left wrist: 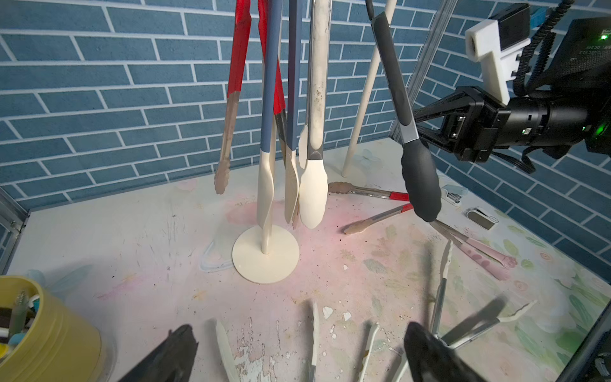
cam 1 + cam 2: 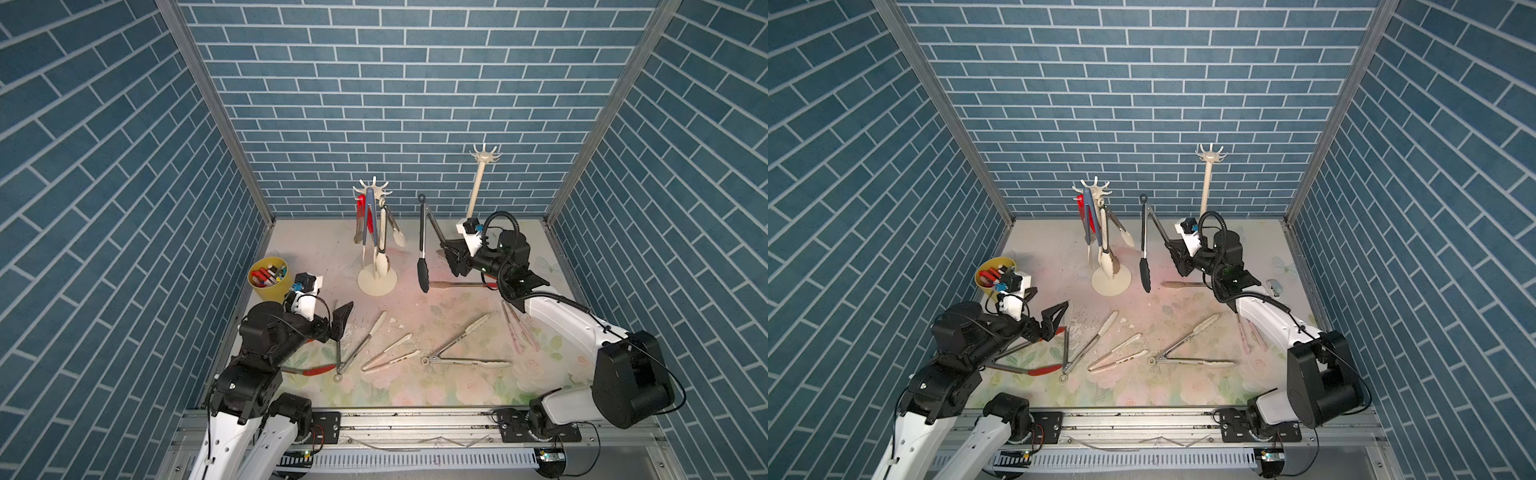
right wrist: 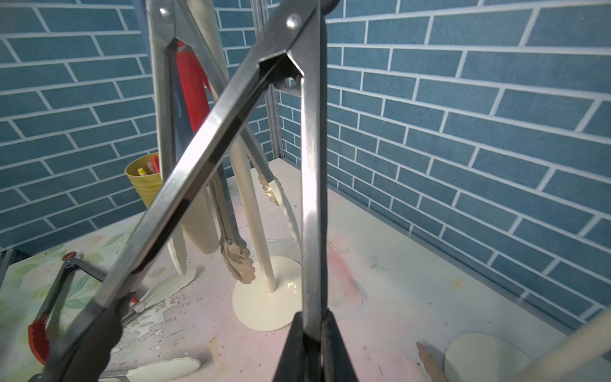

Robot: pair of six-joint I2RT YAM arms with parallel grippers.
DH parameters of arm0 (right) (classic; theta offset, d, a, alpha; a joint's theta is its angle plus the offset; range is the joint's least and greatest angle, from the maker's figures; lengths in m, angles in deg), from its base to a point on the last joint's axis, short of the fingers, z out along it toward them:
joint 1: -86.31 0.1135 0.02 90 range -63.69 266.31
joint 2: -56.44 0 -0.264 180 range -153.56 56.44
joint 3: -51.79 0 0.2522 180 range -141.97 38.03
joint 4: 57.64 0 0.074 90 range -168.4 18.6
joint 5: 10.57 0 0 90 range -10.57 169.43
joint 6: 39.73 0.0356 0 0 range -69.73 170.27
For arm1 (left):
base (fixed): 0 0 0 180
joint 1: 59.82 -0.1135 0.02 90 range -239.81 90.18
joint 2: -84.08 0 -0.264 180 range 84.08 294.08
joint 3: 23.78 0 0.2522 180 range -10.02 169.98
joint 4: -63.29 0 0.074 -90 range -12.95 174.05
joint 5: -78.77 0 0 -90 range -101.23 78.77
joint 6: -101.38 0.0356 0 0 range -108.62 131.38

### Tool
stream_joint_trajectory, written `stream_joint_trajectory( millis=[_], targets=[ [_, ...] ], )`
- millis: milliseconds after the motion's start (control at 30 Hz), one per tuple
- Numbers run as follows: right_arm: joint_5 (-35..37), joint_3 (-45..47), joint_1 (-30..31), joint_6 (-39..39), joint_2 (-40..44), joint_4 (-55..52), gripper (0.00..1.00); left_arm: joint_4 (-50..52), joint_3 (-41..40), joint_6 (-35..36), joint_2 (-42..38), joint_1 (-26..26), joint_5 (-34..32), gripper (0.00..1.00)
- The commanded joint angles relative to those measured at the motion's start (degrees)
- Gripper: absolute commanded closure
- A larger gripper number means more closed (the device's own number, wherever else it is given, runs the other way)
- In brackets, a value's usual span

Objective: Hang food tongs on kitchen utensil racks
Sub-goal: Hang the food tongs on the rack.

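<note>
Steel arms splayed in an upside-down V, the black-tipped tongs [image 2: 422, 249] hang in mid-air in a top view, hinge uppermost. One arm is clamped in the right claw [image 2: 451, 255] and the other dangles free, its black tip pointing down toward the bench [image 2: 316, 249]. They sit between the centre rack [image 2: 371, 189], which carries red, blue and cream-tipped tongs on its hooks, and the back rack [image 2: 478, 187], standing near the rear wall behind the right arm. The left claw [image 2: 340, 320] is spread wide with nothing in it (a yellow cup [image 2: 272, 286] stands just beside that arm's wrist), poised over loose tongs [image 2: 494, 363] scattered on the floral bench. Both top views show this layout, with the right claw [image 2: 1173, 249] shut tight on the steel arm and the left claw [image 2: 1054, 322] gaping. From the left wrist, the left claw [image 1: 299, 334] shows two dark fingers [image 1: 172, 350] set far apart over cream tongs, with the centre rack [image 1: 264, 258] ahead and the black-tipped tongs [image 1: 420, 178] hanging beside it. From the right wrist, the right claw [image 3: 312, 347] pinches one steel arm of the black-tipped tongs [image 3: 310, 198] between closed fingers. The other arm slants across the picture in front of the centre rack [image 3: 261, 307].
</note>
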Motion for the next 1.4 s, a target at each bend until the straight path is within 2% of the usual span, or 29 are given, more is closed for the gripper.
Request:
stream_joint_trajectory(
  millis=[0, 333, 533, 1367],
  targets=[
    [-6.36, -0.87, -0.43, 0.19, 2.18, 4.36, 1.00, 0.08, -0.52, 0.33, -0.08, 0.27, 0.04, 0.01],
    [-16.94, -5.19, -1.01, 4.73, 0.44, 3.86, 1.00, 0.01, -0.50, 0.33, -0.19, 0.28, 0.17, 0.01],
    [-20.97, -8.38, -1.07, 6.77, -1.60, 2.22, 1.00, 0.03, -0.52, 0.32, -0.23, 0.38, 0.34, 0.01],
    [-27.58, -17.32, -0.48, 10.88, -9.49, -3.49, 1.00, -0.01, -0.51, 0.37, -0.45, 0.36, 0.44, 0.01]
  ],
)
